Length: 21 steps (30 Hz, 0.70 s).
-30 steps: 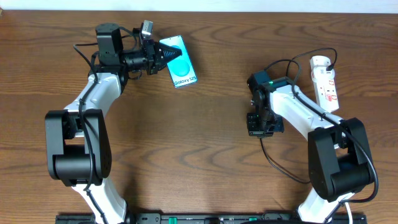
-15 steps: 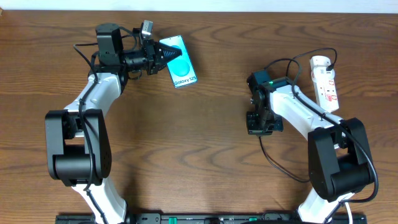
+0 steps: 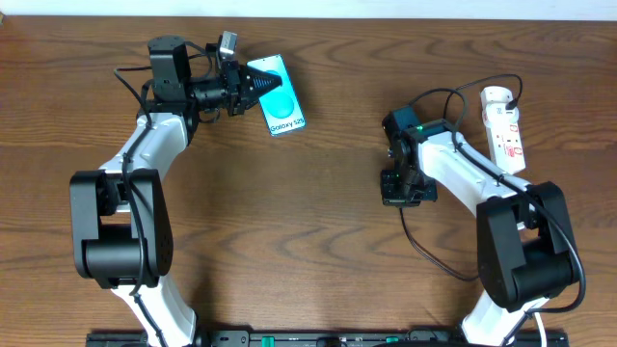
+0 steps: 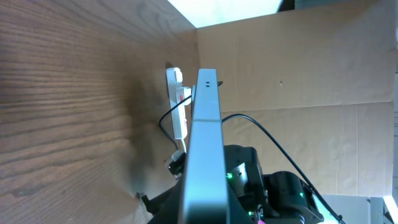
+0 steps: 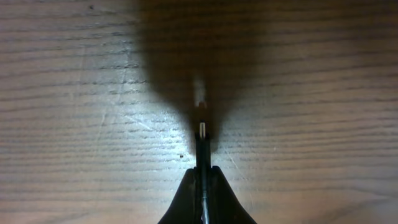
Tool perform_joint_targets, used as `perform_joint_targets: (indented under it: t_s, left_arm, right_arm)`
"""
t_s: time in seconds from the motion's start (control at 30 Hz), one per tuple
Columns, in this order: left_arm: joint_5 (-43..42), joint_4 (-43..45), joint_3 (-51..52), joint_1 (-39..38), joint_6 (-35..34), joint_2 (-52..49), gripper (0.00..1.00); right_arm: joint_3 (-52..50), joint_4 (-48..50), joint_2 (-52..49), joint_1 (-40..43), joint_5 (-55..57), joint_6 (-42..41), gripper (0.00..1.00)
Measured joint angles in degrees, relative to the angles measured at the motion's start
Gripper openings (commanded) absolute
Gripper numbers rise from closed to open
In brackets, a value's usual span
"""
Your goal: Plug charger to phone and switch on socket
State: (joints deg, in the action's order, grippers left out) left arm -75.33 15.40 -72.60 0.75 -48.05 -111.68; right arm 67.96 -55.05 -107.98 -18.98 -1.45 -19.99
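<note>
The phone [image 3: 280,99], cyan screen up, sits at the back left with my left gripper [image 3: 257,86] shut on its left end. In the left wrist view the phone [image 4: 205,137] shows edge-on, running out from between the jaws. My right gripper [image 3: 398,192] points down at the table right of centre. It is shut on the charger's black plug [image 5: 202,146], whose pale tip hangs just above the wood. The thin charger cable [image 3: 421,253] loops toward the front. The white socket [image 3: 504,127] lies at the back right, also seen as the socket [image 4: 176,102] beyond the phone.
A thick white cord leaves the socket's near end beside the right arm's base [image 3: 525,253]. A cardboard wall [image 4: 311,74] stands at the right side of the table. Bare brown wood lies between the two arms.
The right gripper has shifted slightly toward the back with the plug. The left arm and the phone have not moved.
</note>
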Motion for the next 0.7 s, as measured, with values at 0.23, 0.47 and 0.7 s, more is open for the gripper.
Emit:
perform_joint_targets:
  t_s: [0.23,0.47,0.7]
  left_arm:
    - [0.00,-0.02,0.00,0.00,0.00,0.00,0.07]
    - [-0.02,0.00,0.00,0.00,0.00,0.00,0.08]
    - [0.00,-0.02,0.00,0.00,0.00,0.00,0.07]
  right_arm:
    - [0.00,0.07,-1.27,0.00,0.00,-0.17,0.01]
    - [0.00,0.09,-1.27,0.00,0.00,-0.24,0.01]
    - [0.00,1.22,-1.27,0.00,0.00,-0.42,0.06]
